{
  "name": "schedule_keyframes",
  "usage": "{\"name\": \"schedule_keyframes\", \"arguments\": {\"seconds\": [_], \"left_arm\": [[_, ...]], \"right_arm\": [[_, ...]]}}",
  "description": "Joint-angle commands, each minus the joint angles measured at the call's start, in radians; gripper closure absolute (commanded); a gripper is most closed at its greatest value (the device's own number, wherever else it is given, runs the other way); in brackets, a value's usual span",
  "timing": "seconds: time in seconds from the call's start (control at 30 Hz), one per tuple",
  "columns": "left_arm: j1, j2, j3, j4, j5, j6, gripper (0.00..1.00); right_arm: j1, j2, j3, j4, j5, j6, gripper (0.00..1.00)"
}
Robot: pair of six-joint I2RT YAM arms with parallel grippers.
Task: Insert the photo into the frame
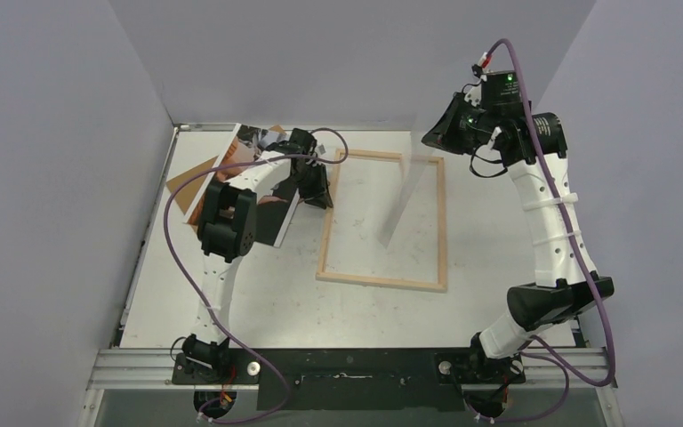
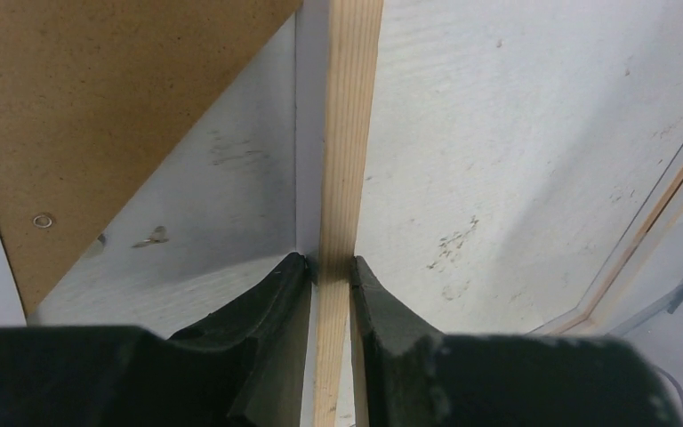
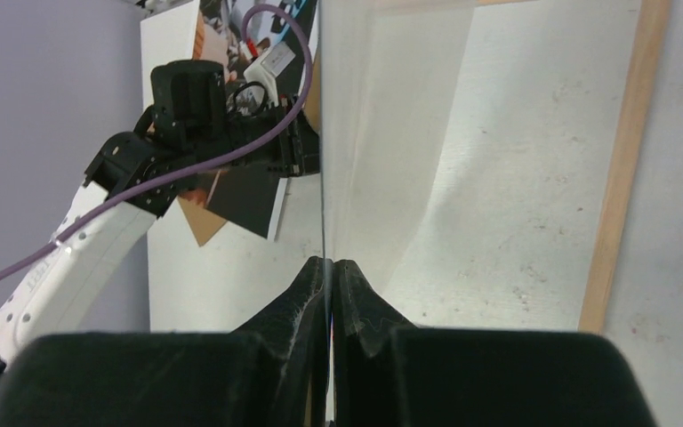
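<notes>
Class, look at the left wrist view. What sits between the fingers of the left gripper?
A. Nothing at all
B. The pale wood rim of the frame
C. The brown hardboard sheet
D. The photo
B: the left gripper has one finger against each side of the pale wood rim of the frame, while the hardboard sheet lies off to one side, untouched.

The tilted clear pane (image 1: 409,200) slants across the frame (image 1: 382,281) opening; the left arm (image 1: 227,218) covers the photo (image 1: 251,138).
</notes>
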Motion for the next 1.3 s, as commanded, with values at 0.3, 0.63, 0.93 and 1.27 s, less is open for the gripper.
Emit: {"name": "schedule_keyframes", "arguments": {"seconds": [0.3,0.63,0.93,1.27], "left_arm": [[0.118,-0.104,-0.040,0.066,0.261,0.027,0.53],[0.290,-0.281,-0.111,0.091,0.151,-0.056,0.54],[0.392,-0.352,-0.255,0.036,-0.076,-0.059,0.59],[0.393,-0.359,-0.386,0.129,-0.013,-0.099,0.61]], "right_arm": [[0.032,0.160,0.249,-0.050,-0.391,0.109,1.00],[0.123,0.247,0.180,0.134,-0.509,0.264,1.00],[0.183,0.342,0.073,0.321,-0.497,0.374,1.00],[0.094,0.484,-0.052,0.228,-0.502,0.137,1.00]]}}
